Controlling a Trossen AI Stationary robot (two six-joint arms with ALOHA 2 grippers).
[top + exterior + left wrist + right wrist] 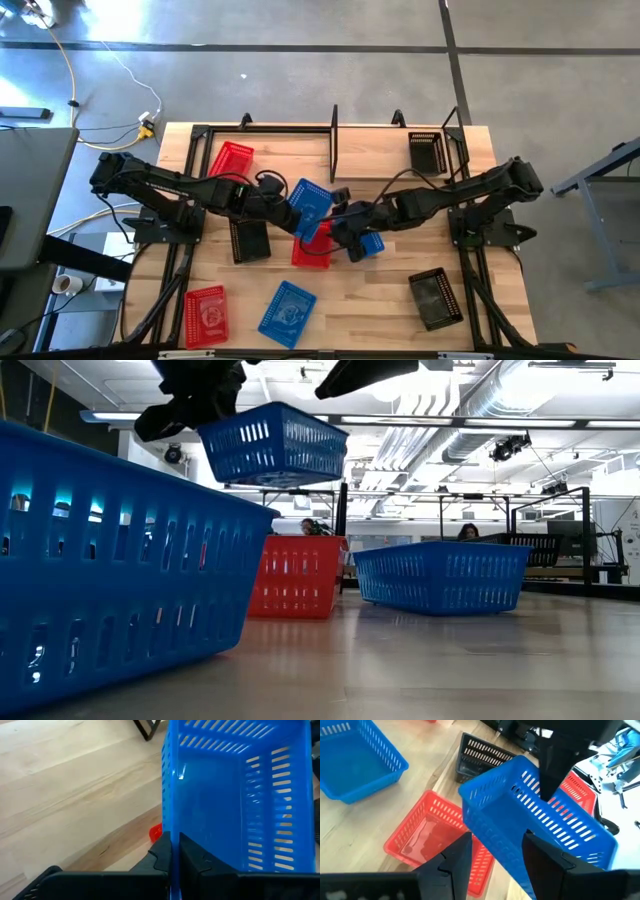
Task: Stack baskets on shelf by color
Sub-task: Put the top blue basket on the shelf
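Observation:
My left gripper (290,213) (175,860) is shut on a blue basket (312,203) (275,445), held in the air above a red basket (312,247) (432,837). My right gripper (345,232) (492,862) is open and faces that lifted blue basket (535,820) from the right; no touch shows. Another blue basket (370,243) (440,575) rests on the table under the right arm. The shelf (335,140) stands at the far edge, with a black basket (427,152) at its right end. My left gripper holds the blue basket by one side wall at its rim (170,832). One finger (160,857) is outside the wall and the other finger (195,857) inside, pinching it. The fingers come steeply down from the table's left. The basket is lifted clear and nearly level.
A red basket (232,160) lies at the far left and a black basket (250,240) under the left arm. Near the front edge lie a red basket (206,315), a blue basket (288,310) and a black basket (435,298). People sit in the room beyond (467,532).

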